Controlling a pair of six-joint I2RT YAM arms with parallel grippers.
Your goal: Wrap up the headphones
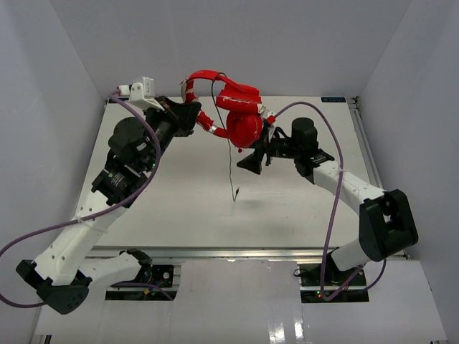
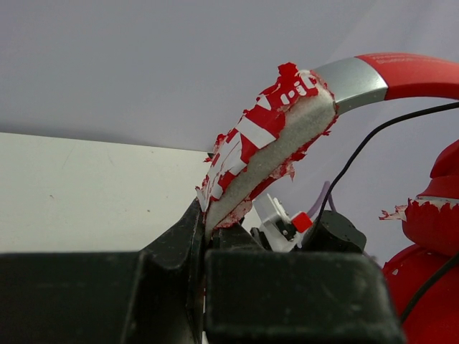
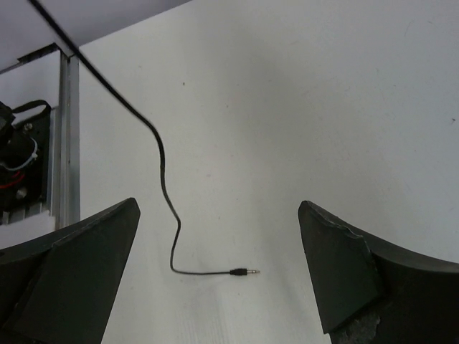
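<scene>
Your left gripper (image 1: pixel 192 115) pinches the headphones (image 1: pixel 242 122) by the headband (image 2: pixel 265 143), up above the table (image 1: pixel 179 208). Your right gripper (image 3: pixel 219 244) is wide open, holding nothing. The thin cable (image 3: pixel 163 172) dangles loose, so a fast grab could miss it.

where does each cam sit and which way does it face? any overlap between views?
Top external: fixed above and behind the robot, facing down at the table; shows left arm and right arm, left gripper shut on the headphones, right gripper open.
Left wrist: faces along its shut fingers at the peeling headband.
Right wrist: faces down between its open fingers at the cable plug.
Shared: top and right wrist both see the plug.
</scene>
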